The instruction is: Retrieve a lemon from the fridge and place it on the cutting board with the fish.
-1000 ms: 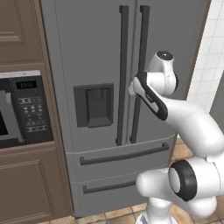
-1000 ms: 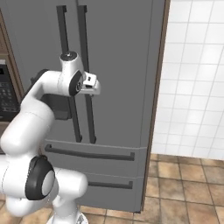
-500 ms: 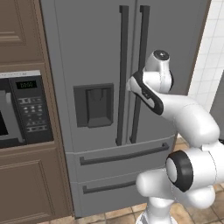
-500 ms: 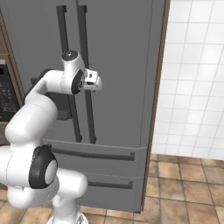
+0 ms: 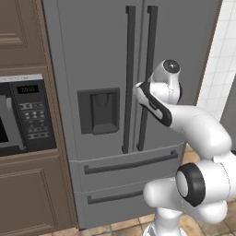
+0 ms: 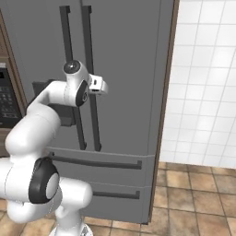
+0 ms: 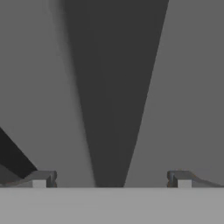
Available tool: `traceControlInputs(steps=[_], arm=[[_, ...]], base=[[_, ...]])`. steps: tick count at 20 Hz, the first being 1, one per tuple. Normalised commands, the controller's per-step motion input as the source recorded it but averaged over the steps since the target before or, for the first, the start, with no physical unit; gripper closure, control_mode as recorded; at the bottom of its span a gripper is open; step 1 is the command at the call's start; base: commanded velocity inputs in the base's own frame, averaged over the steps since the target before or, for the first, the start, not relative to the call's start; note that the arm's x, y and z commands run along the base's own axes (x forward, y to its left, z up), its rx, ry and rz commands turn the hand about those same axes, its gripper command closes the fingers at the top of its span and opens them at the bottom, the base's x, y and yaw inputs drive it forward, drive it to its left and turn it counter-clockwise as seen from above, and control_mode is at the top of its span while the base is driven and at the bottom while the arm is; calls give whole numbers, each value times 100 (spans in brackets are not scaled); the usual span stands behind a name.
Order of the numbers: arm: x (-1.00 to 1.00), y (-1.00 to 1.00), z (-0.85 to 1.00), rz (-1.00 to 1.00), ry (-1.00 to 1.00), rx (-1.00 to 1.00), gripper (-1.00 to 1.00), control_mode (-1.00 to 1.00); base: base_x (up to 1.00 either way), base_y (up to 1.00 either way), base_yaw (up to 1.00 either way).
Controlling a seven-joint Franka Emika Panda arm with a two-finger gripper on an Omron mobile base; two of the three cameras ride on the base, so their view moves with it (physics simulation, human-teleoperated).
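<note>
Setting: kitchen corner, with brown cabinets (image 5: 23, 27) on one side of the fridge (image 5: 92, 55) and a white tiled wall (image 6: 207, 78) on the other; a tan tiled floor (image 6: 193, 198) is seen below.
Fridge: grey, French-door type; both upper doors and both lower drawers (image 5: 124, 182) are seen closed.
Handles: two dark vertical bars (image 5: 129, 78) are mounted side by side at the centre seam; the drawers carry horizontal bars.
Dispenser: a dark recess (image 5: 99, 110) is set in the door beside the cabinets.
Microwave: a black built-in unit (image 5: 20, 117) with a lit keypad is fitted in the cabinet column next to the fridge.
Arm: the white arm (image 5: 193, 129) is raised in front of the fridge, with the wrist held level with the dispenser.
Gripper: the gripper (image 7: 111, 179) is pointed at the door front close to the handles; its jaws are spread wide apart and nothing is held between them.
Hand view: one dark handle bar (image 7: 113, 87) is seen running between the two fingertips (image 7: 41, 178), without contact on either side.
Lemon: no position can be given while the doors are shut.
</note>
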Motion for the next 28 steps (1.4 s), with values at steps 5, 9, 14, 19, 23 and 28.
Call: traceControlInputs(steps=[5,9,14,19,23,28], arm=[[34,0,0,0,-7,0,-100,-100],[38,0,0,0,-2,0,-100,-100],[39,0,0,0,-5,0,-100,-100],[38,0,0,0,-5,0,100,-100],[24,0,0,0,0,0,100,-100],[1,-1,4,0,2,0,100,-100]], base=[[0,0,0],[0,0,0],[0,0,0],[0,0,0],[0,0,0],[0,0,0]])
